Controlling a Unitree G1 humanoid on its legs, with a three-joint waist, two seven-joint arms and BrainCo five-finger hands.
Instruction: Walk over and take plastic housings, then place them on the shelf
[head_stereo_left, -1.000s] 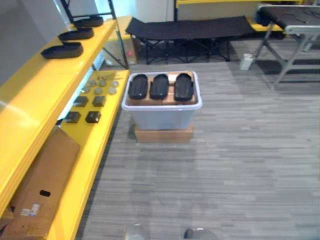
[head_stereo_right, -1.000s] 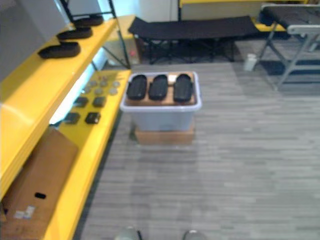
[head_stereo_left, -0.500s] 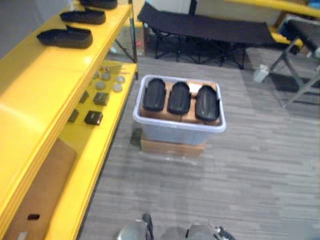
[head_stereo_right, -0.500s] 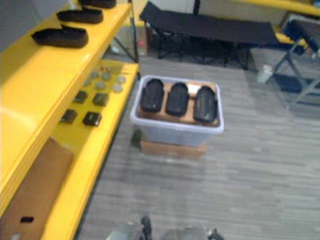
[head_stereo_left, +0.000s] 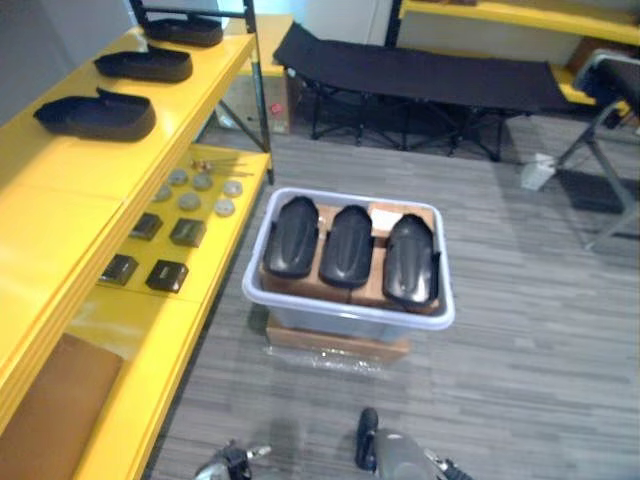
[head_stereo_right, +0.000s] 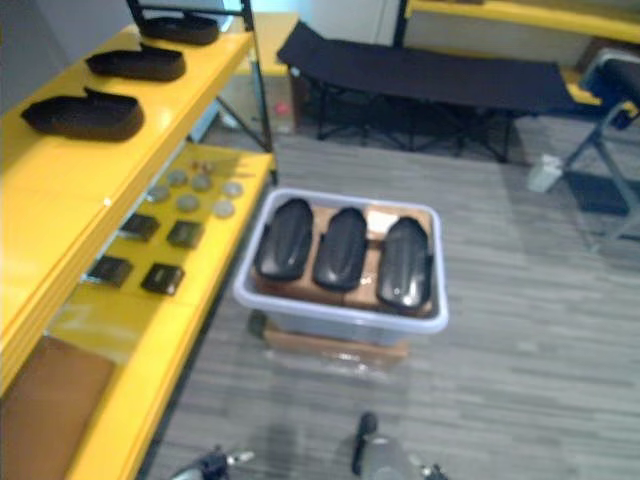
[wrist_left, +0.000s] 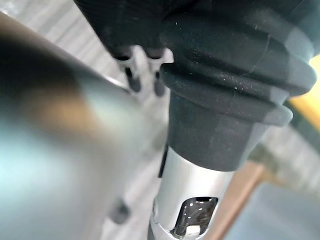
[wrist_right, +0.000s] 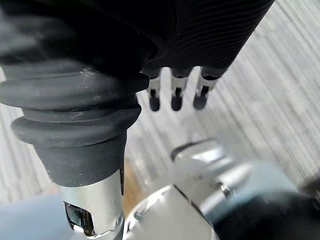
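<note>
Centre of floor: pale plastic bin (head_stereo_left: 350, 318) w/ 3 black plastic housings (head_stereo_left: 346, 245) lying side by side in it on a brown cardboard liner (head_stereo_left: 405, 215), long axes pointing away from robot. L one (head_stereo_left: 291, 237) and mid one sit just beside each other. R one (head_stereo_left: 410, 258) lies near bin's R wall. Bin sits on a flat cardboard box (head_stereo_left: 335, 347), which rests on grey striped carpet (head_stereo_left: 520, 380).

Yellow shelf unit runs along robot's L. Upper shelf (head_stereo_left: 60, 210) carries 3 more black shelf housings (head_stereo_left: 95, 115) in a row going away, apart from each other. Lower shelf (head_stereo_left: 190, 300), just beside bin, holds small round discs (head_stereo_left: 200, 188) further back, 4 small black square parts (head_stereo_left: 150, 250) nearer, and a brown board (head_stereo_left: 45, 410) at the near end.

Black folding cot (head_stereo_left: 420, 75) stands at the back, w/ a white bottle (head_stereo_left: 537, 170) on the carpet near its R end.

L hand (wrist_left: 215, 100), wrist view: dark ribbed cover up close, fingers (wrist_left: 133, 79) hanging straight, relaxed, nothing held, carpet past them. R hand (wrist_right: 85, 100), wrist view: fingers (wrist_right: 176, 100) straight in a row, thumb apart, empty too, carpet beyond. Neither hand has a housing; all 3 are in the bin.
</note>
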